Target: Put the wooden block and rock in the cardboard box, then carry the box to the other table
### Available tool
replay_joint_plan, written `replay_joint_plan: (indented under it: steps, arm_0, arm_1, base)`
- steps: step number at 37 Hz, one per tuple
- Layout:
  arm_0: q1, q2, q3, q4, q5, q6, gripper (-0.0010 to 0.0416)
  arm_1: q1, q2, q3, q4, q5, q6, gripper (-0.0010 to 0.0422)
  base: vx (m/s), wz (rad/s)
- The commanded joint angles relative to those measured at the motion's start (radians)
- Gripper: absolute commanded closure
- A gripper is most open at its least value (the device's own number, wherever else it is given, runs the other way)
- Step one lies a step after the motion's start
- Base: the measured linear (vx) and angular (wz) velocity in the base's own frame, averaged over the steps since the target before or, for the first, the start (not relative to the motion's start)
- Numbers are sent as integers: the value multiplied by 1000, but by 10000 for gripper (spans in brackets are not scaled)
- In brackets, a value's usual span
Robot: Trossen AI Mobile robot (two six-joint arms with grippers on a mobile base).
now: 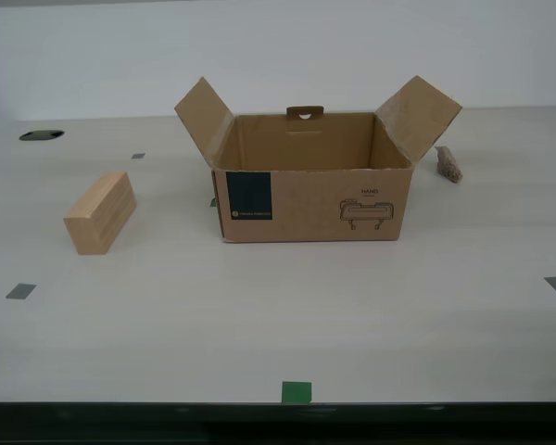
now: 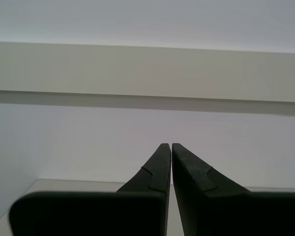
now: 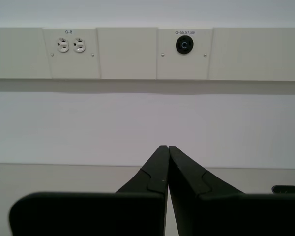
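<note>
The cardboard box (image 1: 310,190) stands open on the pale tabletop (image 1: 278,324), flaps spread, its blue label and line drawing facing the camera. The wooden block (image 1: 100,212) lies toward the exterior view's left of the box. The rock (image 1: 448,164) sits toward the exterior view's right, just beyond the box's flap. No arm shows in the exterior view. My first gripper (image 3: 166,147) is shut with nothing in it, pointing at a wall. My second gripper (image 2: 170,144) is shut and empty too, facing a bare wall. The other table is out of view.
Small grey and green tape marks (image 1: 296,392) dot the tabletop, which has a dark front edge. A dark cable hole (image 1: 41,135) lies at the far side in the exterior view's left. Wall outlets (image 3: 70,45) show in the first wrist view.
</note>
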Motion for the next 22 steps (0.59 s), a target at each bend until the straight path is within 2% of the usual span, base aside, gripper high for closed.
replay_joint_plan:
  steps: [1,11,22]
  arm_0:
    - [0,-3,1,-5,0,2,406]
    - [0,-8,32,-133,0,2,406]
    - [0,-8,123,-333,0,2,406]
  arm_1:
    - [-1,0,1,5,2,-13,412]
    - [-1,0,4,-34,2,-26,412]
    - [-2,0,75,-268,3,-26,412]
  base:
    - [0,0]
    - [0,0]
    - [0,0]
